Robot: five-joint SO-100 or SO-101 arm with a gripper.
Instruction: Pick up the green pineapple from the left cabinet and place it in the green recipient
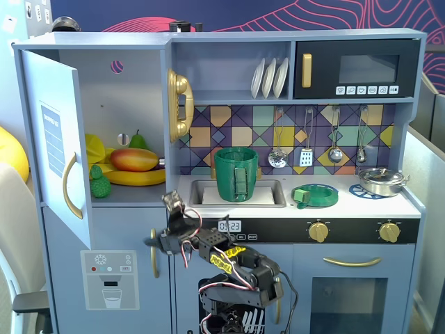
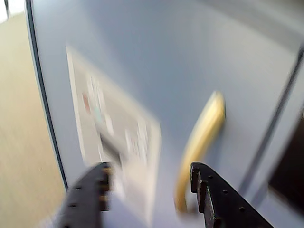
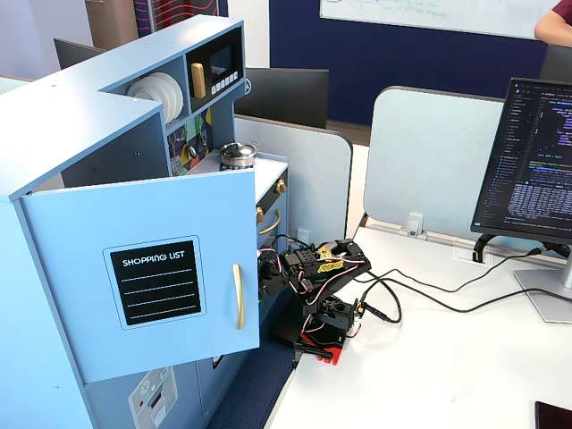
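The green pineapple [image 1: 99,184] lies at the front left of the shelf in the left cabinet [image 1: 132,97], whose door [image 1: 54,142] stands swung open. The door also shows in a fixed view [image 3: 152,277], where it hides the shelf. The green recipient [image 1: 236,174] stands upright in the sink, empty as far as I can see. My gripper [image 1: 161,224] is open and empty, low in front of the lower door, below the shelf and right of the pineapple. In the blurred wrist view the gripper [image 2: 149,171] faces a gold handle [image 2: 202,137] and a pale label [image 2: 114,128].
A mango [image 1: 133,159], banana [image 1: 135,178] and green pear [image 1: 138,141] share the shelf. A flat green-and-blue dish [image 1: 314,195] and a steel pan [image 1: 381,181] sit on the counter. The arm's base [image 3: 323,317] stands on a white desk with cables and a monitor [image 3: 532,170].
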